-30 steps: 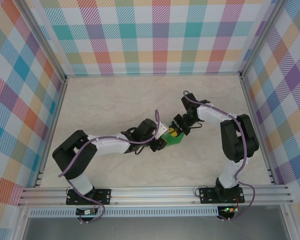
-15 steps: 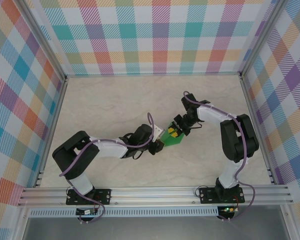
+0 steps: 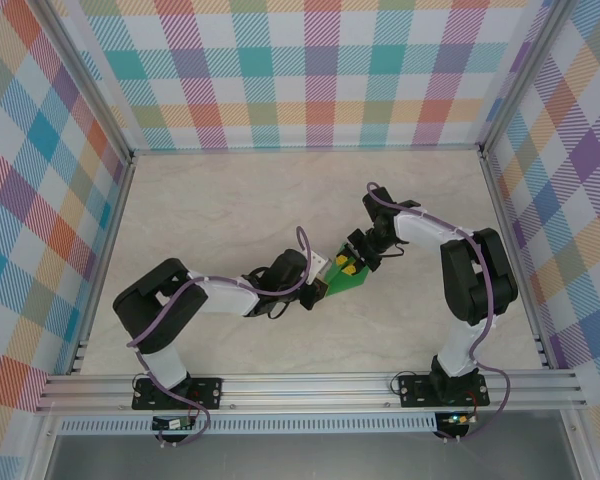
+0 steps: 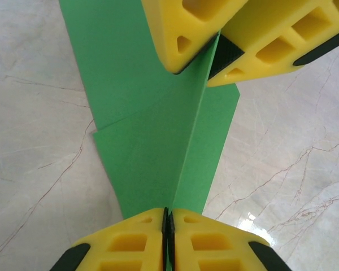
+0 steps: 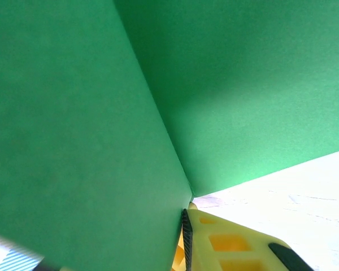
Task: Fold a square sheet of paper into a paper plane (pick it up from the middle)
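Your left tool (image 4: 167, 240) is pinching the near end of the green paper (image 4: 152, 147) along its raised centre crease, jaws pressed together on it. Your right tool (image 4: 214, 53) is part open around the far end of that crease. The paper is stretching between both tools, near the middle of the worktop (image 4: 34, 113).

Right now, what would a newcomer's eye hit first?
A creased bright green paper at the centre of the table, between the arms. In the left wrist view the left gripper pinches one end of its raised crease and the right gripper is part open around the other. Loud plaid walls all around.
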Action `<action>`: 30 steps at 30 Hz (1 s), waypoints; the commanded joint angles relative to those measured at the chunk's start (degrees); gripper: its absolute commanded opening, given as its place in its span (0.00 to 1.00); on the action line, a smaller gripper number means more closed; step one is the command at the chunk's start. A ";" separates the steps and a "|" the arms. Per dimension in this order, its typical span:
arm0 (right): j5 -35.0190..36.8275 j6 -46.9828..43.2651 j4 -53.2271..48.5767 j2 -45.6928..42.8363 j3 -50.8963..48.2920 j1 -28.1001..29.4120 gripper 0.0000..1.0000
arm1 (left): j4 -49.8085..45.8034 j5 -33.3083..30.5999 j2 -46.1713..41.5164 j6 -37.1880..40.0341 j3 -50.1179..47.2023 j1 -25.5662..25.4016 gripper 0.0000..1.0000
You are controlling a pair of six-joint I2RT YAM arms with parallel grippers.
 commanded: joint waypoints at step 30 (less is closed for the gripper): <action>7.54 -18.46 19.46 -18.99 -16.54 -3.19 0.70 | 0.59 9.09 4.00 -27.90 4.50 -0.12 0.02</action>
